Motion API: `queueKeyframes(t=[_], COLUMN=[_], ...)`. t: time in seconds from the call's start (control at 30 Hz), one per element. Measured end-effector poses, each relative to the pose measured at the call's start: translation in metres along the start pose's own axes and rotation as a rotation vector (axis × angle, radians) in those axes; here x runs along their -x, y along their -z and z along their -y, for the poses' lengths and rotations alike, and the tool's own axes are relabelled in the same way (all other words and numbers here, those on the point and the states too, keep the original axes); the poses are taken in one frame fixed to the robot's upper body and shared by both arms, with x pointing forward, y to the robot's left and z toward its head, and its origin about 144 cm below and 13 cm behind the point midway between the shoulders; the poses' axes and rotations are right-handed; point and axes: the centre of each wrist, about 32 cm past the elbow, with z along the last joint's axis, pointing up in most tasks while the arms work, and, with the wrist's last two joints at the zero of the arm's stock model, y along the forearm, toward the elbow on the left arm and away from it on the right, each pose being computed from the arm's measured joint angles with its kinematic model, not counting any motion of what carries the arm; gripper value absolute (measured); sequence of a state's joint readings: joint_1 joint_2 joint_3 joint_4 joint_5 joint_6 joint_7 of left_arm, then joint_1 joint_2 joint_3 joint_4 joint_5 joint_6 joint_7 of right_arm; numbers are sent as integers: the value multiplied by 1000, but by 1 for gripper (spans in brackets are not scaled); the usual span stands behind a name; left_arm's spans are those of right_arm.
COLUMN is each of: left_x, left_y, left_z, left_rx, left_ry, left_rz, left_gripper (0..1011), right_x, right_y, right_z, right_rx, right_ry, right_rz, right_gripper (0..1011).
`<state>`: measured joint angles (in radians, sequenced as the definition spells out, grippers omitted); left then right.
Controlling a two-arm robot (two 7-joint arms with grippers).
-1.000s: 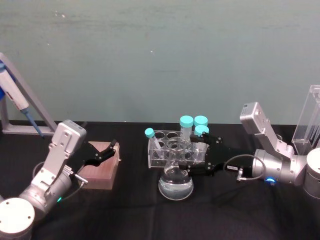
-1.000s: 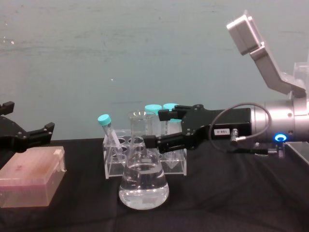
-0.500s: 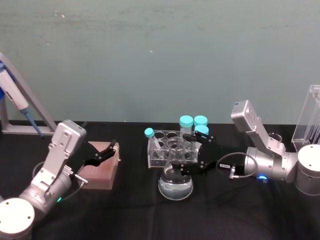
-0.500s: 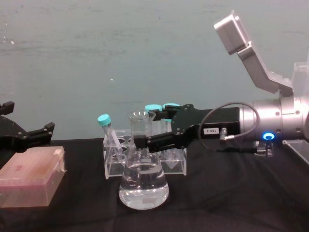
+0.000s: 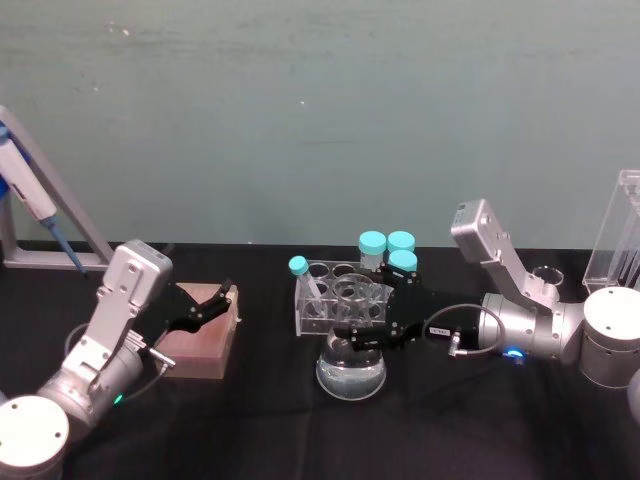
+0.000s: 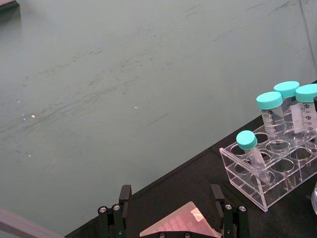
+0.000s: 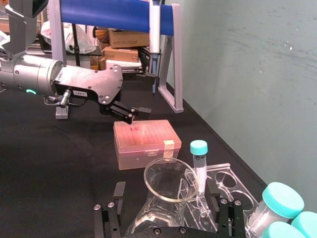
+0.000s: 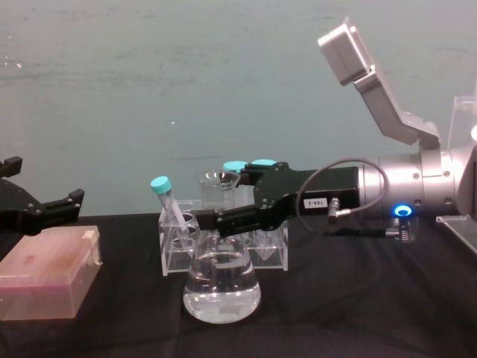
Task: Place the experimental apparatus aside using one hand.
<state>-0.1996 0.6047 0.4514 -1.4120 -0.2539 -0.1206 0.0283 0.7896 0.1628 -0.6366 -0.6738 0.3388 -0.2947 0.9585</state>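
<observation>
The conical flask stands upright near the middle of the black bench, with clear liquid in its bulb. It is just in front of the low acrylic tube rack, which holds 4 teal-capped tubes, 1 of them leaning. The right hand reaches in level from the right at the height of the flask's neck. Its 2 black fingers are spread with the neck between them. In the right wrist view a gap shows between 1 finger and the glass, so the hand straddles the neck without pinching it. On the silver wrist behind it a blue light glows and a grey cable loops. The left hand hovers over the far edge of the pink translucent box at the left of the bench, its fingers also spread apart. At the far right the tall acrylic rack stands by the right arm's base. The rim of a small glass beaker shows just behind that arm. Both are well apart from the flask.
</observation>
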Motion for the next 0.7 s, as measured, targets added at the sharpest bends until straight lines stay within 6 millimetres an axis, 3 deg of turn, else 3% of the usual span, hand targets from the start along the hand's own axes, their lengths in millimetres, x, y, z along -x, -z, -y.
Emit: queueKeyframes(t=[0.7], left_x=[0], left_y=[0], left_z=[0], left_rx=[0], left_ry=[0], left_rz=[0], left_gripper=[1000], right_x=[-1], right_y=[3], right_z=[-2], right_rx=[12], right_ry=[9], right_rz=[-12], right_gripper=[1003])
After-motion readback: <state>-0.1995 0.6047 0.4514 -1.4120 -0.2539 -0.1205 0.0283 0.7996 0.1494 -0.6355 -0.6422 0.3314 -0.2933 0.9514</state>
